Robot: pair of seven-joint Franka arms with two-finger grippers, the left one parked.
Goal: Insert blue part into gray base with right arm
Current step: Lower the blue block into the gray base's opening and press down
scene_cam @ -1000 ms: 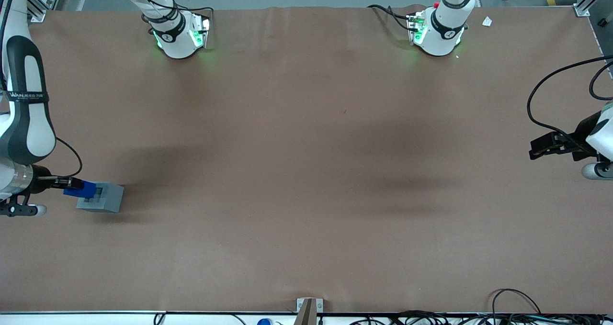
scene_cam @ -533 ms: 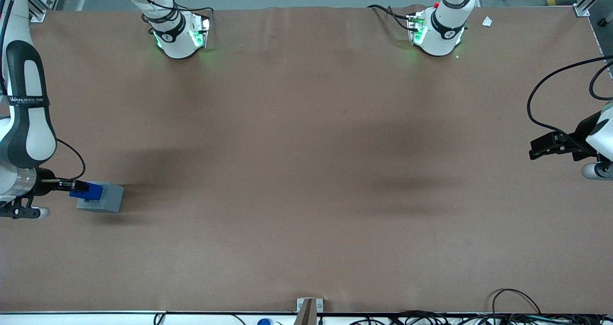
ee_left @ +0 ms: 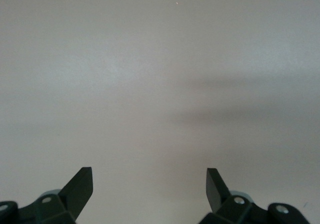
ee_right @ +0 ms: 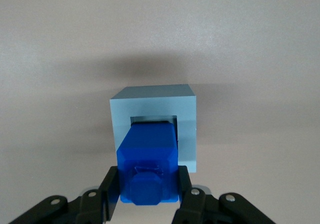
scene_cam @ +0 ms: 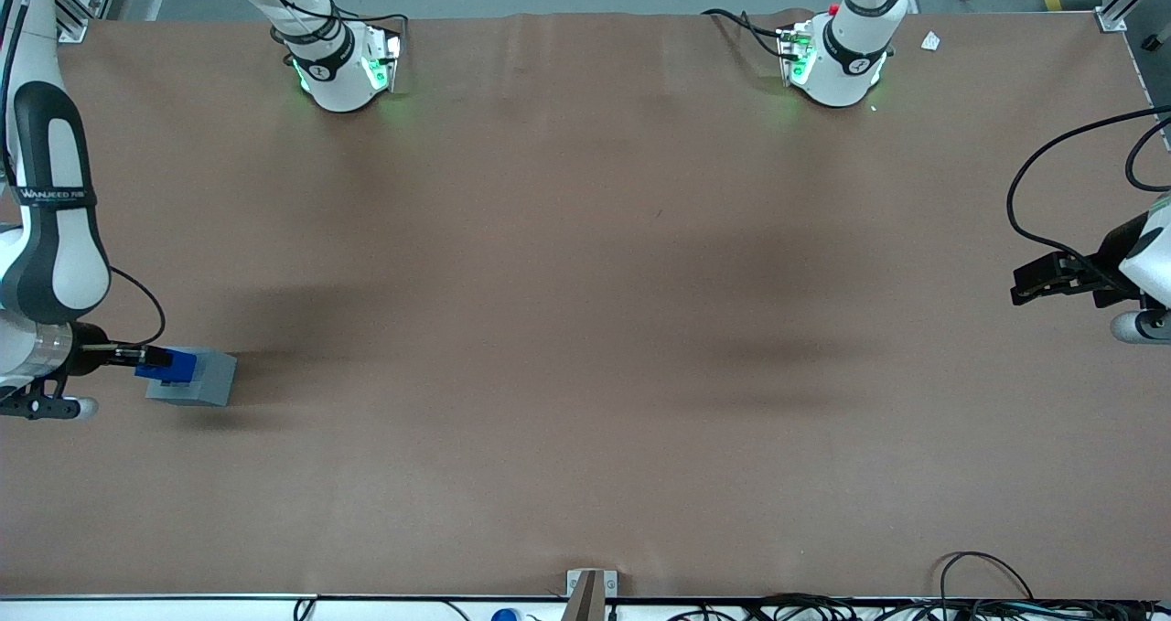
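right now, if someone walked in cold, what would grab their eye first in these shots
The bright blue part stands out first, clamped in the right arm's gripper and entering the recess in the top of the gray base. That pair sits on the brown table toward the working arm's end, the only spot of colour on it.

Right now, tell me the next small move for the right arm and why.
Probably open the claw and let go. The claw is shut on the blue part, whose leading end sits in the gray base's recess, while much of it remains above the rim.
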